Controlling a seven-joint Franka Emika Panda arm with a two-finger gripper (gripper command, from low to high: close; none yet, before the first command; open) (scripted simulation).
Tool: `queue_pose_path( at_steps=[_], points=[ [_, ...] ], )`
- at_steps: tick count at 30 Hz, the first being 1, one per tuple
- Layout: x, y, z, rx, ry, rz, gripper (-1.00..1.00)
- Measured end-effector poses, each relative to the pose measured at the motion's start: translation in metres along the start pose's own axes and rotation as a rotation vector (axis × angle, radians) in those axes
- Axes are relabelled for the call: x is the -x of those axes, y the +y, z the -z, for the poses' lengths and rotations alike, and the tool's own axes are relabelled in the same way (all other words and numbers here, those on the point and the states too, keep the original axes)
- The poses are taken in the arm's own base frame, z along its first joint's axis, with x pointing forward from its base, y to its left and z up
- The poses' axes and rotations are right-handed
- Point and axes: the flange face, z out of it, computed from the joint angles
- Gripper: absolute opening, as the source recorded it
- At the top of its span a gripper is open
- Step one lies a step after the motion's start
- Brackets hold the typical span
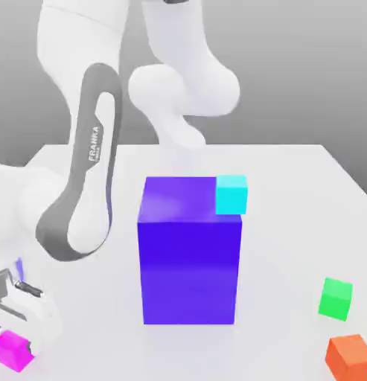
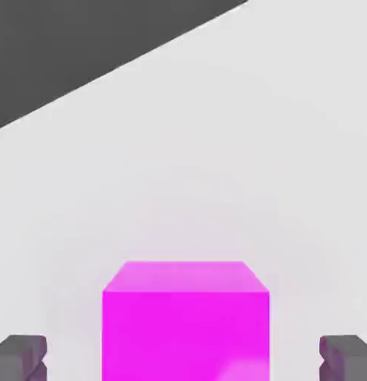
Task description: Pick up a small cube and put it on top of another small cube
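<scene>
**Gripper over magenta cube, fingers wide, no grip yet**

Nearest: gripper point(image 2: 183, 359) sits low at the table's near corner, exterior view's left. In hand view both fingertips point(image 2: 21, 357) stand wide apart, one each side of the magenta cube point(image 2: 185, 320), w/ clear gaps between pad and cube face. Nothing held. In exterior view the same cube point(image 1: 13, 351) rests flat on the table, just under the hand.

Handling, as a judgement: looks like a rigid solid block, flat faces, sharp edges, prob. light. No give expected, so a squeeze won't deform it; smooth faces could slip if pads land off-centre. Best hold: the two opposite side faces the fingers already flank, abt mid-height, square on, so it doesn't twist when lifted.

Further out: big blue block point(image 1: 190, 249) mid-table, tall, right in the middle of any straight route across. Cyan cube point(image 1: 231, 194) sits by its far upper corner; can't tell whether it's on top or behind. Green cube point(image 1: 336, 298) and orange cube point(image 1: 350, 356) lie near each other at exterior view's right, well apart from the hand.

Surface: white table point(image 1: 290, 178), plain, matte, level. Beyond it, grey backdrop.
</scene>
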Motion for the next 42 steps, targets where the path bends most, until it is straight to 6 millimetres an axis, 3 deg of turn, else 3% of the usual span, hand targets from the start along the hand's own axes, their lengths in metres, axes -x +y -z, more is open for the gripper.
queue_pose_path(
  at_steps=[5,9,10,15,20,25,27,29,31,32,38,42],
  points=[
    [0.0,0.0,-0.003,0.001,-0.001,-0.001,-1.0],
    [0.001,0.0,0.045,0.0,-0.001,0.001,-1.0],
    [0.016,-0.012,0.052,-0.002,-0.008,0.03,-1.0],
    [0.126,-0.078,0.063,-0.006,-0.038,0.236,-1.0],
    [0.247,-0.111,0.074,-0.005,-0.05,0.453,-1.0],
    [0.38,-0.107,0.089,-0.002,-0.041,0.7,-1.0],
    [0.451,-0.095,0.092,-0.001,-0.03,0.842,-1.0],
    [0.518,-0.08,0.083,0.001,-0.015,0.976,-1.0],
    [0.553,-0.07,0.058,0.0,-0.003,1.043,-1.0],
    [0.559,-0.068,0.048,0.0,-0.002,1.055,1.0],
    [0.562,-0.067,0.044,0.0,-0.002,1.061,1.0],
    [0.565,-0.067,0.077,0.0,-0.001,1.065,1.0]
  ],
)
